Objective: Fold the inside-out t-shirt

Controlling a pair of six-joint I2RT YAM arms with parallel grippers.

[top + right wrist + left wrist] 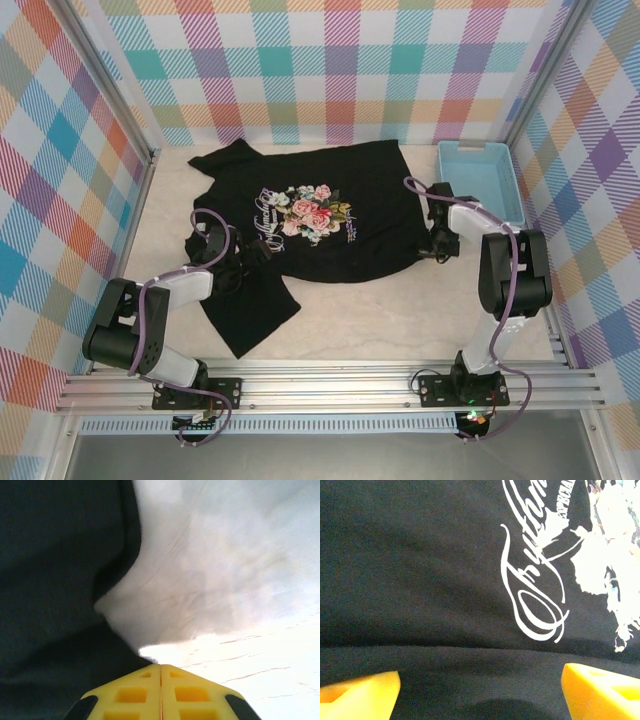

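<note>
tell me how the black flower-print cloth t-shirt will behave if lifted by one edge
Probably floppy: the black cloth t-shirt lies creased, one lower corner skewed out, so a lifted edge would likely drape and drag the rest. On the smooth pale table it may slide and bunch rather than keep its shape.

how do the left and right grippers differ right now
The left gripper holds its fingers wide apart; the right gripper has its fingers pressed shut. The left gripper is over the t-shirt print; the right gripper is at the t-shirt's edge, beside the table. Both have yellow fingers.
</note>
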